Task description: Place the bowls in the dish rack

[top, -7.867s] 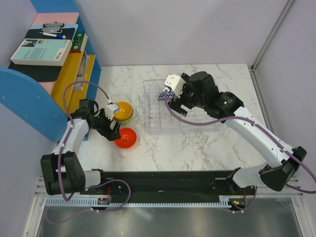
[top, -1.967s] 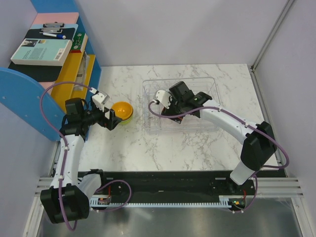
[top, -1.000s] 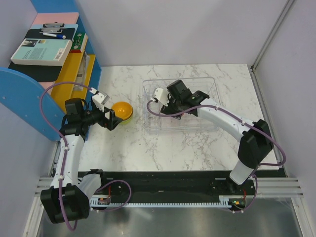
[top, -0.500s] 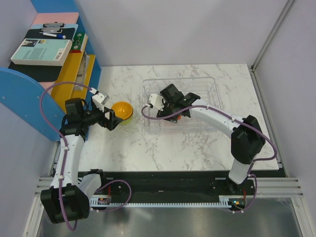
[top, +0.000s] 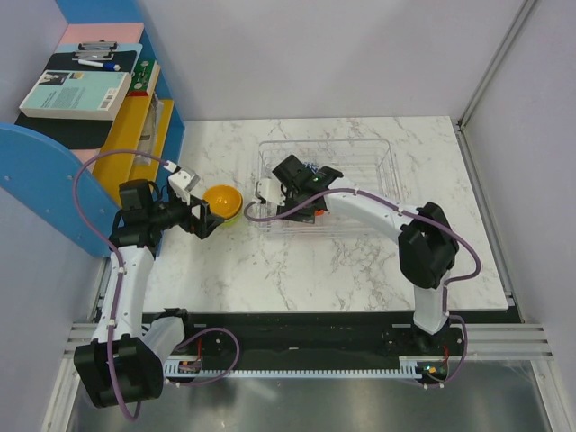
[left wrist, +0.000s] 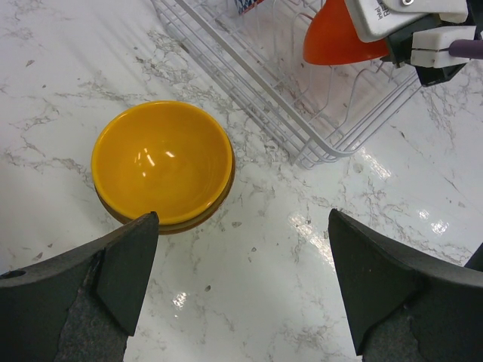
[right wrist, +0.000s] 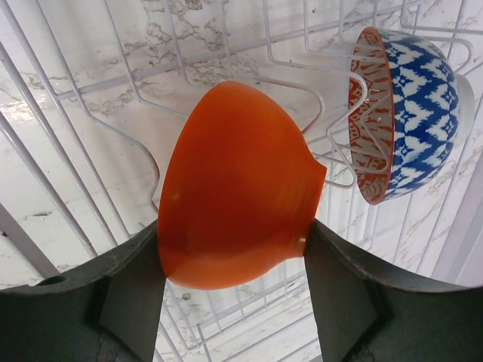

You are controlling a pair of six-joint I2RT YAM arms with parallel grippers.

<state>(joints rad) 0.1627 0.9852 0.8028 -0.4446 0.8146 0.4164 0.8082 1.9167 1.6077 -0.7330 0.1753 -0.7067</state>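
In the right wrist view my right gripper (right wrist: 232, 253) is shut on a red-orange bowl (right wrist: 234, 181), held on edge over the wires of the dish rack (right wrist: 68, 151). A blue-white zigzag bowl (right wrist: 411, 113) stands on edge in the rack beside it. From above, the right gripper (top: 301, 209) is at the left end of the clear dish rack (top: 382, 153). A yellow-orange bowl (top: 222, 201) sits nested on another bowl left of the rack. My left gripper (top: 200, 217) hangs open just left of it; in the left wrist view its fingers (left wrist: 113, 286) straddle bare marble below the yellow-orange bowl (left wrist: 162, 158).
A blue shelf unit (top: 54, 180) with books and a clipboard stands along the left side. Grey walls close the back and right. The rack's near left corner (left wrist: 309, 154) lies a short way right of the yellow-orange bowl.
My right gripper has come down and now holds the red-orange bowl inside the rack, toward its left end. The left arm has risen, and the yellow-orange bowl has not moved.
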